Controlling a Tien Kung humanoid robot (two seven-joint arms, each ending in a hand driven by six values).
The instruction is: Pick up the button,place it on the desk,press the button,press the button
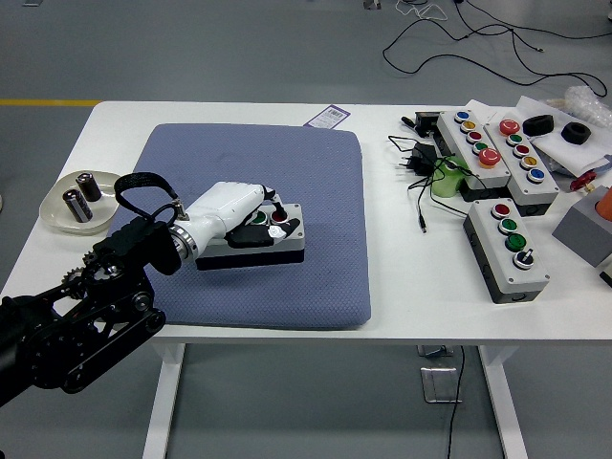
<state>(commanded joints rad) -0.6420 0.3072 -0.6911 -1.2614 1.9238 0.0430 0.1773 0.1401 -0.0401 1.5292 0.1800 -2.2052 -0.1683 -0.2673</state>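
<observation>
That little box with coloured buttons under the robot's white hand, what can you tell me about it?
The button box is a small oblong case, light grey on top with a black base, seemingly plastic. It lies flat on the blue mat, near the mat's middle, long side running left to right. A green and a red round button show on its top; the rest is hidden. The left hand lies over its left part, fingers reaching the red button.
</observation>
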